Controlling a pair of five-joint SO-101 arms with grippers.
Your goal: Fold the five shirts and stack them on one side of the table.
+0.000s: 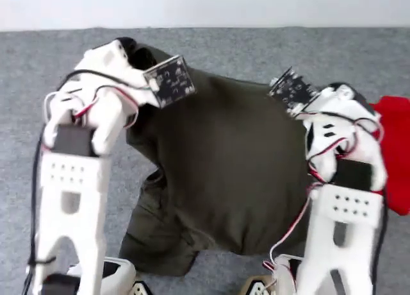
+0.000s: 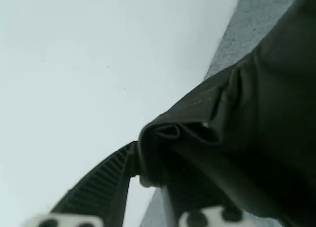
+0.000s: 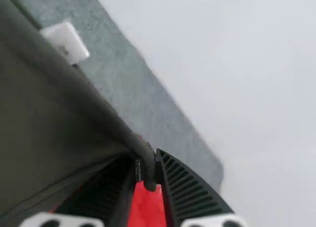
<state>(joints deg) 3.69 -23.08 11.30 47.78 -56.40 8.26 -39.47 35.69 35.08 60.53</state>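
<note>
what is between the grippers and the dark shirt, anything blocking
Nothing visible. The left gripper and the right gripper are each shut on the far edge of the dark shirt. A red shirt lies at the right side of the table, not between them.

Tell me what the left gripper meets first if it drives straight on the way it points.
The left gripper is shut on a fold of the dark green shirt, so that cloth comes first. Beyond it the line seems to lead to the white wall past the table edge; depth is unclear.
</note>
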